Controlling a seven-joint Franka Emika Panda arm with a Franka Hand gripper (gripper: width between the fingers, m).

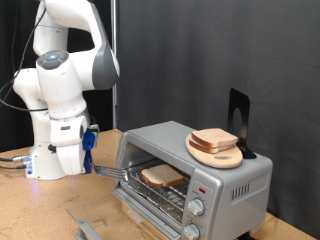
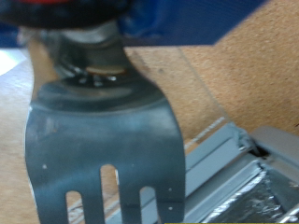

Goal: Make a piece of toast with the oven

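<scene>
Item one, your arm (image 1: 62, 75): white, standing at the exterior view's left on a cork-coloured table (image 1: 40, 215), bent down towards the oven. Item two, your gripper (image 1: 88, 148): low beside the arm's base, just to the left of the oven's open front in the exterior view; its fingers, mostly covered by blue parts and by the tool, are closed on the tool's handle. Item three, a metal spatula (image 2: 103, 149): slotted blade, filling much of the wrist view, its handle running up into the gripper; in the exterior view its blade (image 1: 112, 172) reaches towards the oven's opening. Item four, the oven (image 1: 215, 175): silver-grey, door (image 1: 150, 215) folded down and open, round knobs (image 1: 198, 207) down its front at the exterior view's right. Item five, the piece of toast (image 1: 161, 177): lying flat on the rack inside the oven, pale with a brown crust, apart from the spatula's tip. Item six, a round wooden board (image 1: 216, 152): on top of the oven, carrying two more slices of bread (image 1: 214, 138). Item seven, a black stand (image 1: 239, 120): upright behind the board, on the oven's top.
</scene>
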